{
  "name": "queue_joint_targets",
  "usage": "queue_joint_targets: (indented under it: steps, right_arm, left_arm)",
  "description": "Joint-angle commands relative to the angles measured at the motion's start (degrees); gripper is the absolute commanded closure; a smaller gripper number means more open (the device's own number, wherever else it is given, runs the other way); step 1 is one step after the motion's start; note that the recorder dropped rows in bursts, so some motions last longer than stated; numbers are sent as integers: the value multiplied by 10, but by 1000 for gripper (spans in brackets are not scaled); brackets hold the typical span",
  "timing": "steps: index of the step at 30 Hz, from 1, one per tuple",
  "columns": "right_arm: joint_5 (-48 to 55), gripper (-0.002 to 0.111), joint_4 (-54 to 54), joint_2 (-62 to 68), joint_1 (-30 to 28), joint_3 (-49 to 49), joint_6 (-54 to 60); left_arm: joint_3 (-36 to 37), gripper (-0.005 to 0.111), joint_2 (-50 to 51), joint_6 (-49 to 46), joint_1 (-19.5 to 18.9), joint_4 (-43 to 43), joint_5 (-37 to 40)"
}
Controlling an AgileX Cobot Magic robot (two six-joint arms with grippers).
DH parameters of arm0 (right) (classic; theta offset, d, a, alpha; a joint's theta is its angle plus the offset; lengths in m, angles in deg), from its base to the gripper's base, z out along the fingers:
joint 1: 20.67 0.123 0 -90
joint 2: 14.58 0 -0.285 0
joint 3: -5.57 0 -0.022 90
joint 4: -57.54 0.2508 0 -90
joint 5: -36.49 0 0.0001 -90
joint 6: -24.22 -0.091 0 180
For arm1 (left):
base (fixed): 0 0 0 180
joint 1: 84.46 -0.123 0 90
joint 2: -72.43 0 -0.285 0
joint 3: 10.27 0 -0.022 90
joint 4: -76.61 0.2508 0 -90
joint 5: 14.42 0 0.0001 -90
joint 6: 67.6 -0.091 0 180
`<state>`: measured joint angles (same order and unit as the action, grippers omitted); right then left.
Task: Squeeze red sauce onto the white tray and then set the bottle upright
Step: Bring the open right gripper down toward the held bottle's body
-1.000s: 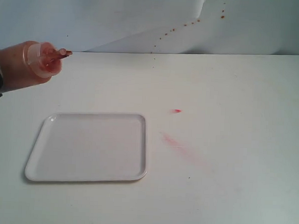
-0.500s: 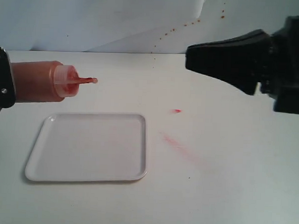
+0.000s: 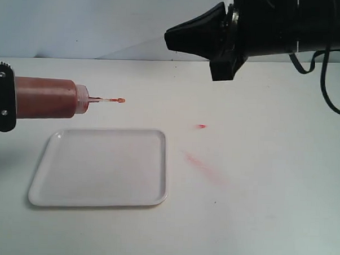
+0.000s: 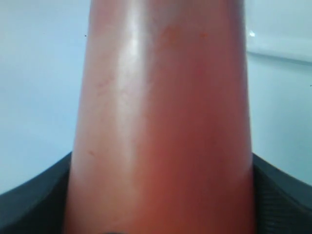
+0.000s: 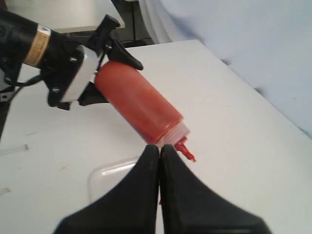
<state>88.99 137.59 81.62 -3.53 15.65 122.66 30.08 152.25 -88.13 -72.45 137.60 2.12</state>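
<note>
We see the left gripper [image 3: 3, 97] clamping the bottle [image 3: 47, 98] level above the far edge of the white tray [image 3: 99, 200]; the right gripper [image 5: 159, 152], pressed together, hangs high near the middle. A pale smear [image 3: 202, 165] lies right of the tray.

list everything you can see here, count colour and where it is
bottle: 1, translucent orange-red, held sideways in the air past the tray's far edge, nozzle pointing to the middle
red sauce: dark red, inside the bottle; none on the tray
white tray: 1, white, flat on the table, left of centre
red spot: 1, bright red, on the table right of the tray
pale-red smear: 1, faint streak, on the table right of the tray
table: 1, white
backdrop: 1, pale blue-white, behind the table
left gripper: 1, black, left edge, shut on the bottle
right gripper: 1, black, upper middle in the air, shut
</note>
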Motion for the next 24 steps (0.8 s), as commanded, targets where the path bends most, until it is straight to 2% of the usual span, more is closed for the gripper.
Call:
queue_joint_targets:
  steps: [1,5,7,14,17,24]
  right_arm:
    - [-51,107,2,23,2,-7,64]
    - [-69,96,6,53,2,-7,94]
    - [-71,87,24,67,2,-7,115]
    - [-71,36,52,98,2,-7,223]
    - [-71,21,50,100,11,-7,243]
    - [-71,19,50,100,78,-7,243]
  left_arm:
    - [-7,107,-7,2,2,13,-13]
    - [-7,107,-7,-7,2,6,-9]
    - [-6,107,-7,-10,7,5,5]
    - [6,107,-7,-40,69,11,49]
    - [6,107,-7,-40,91,11,53]
    - [6,107,-7,-40,123,18,94]
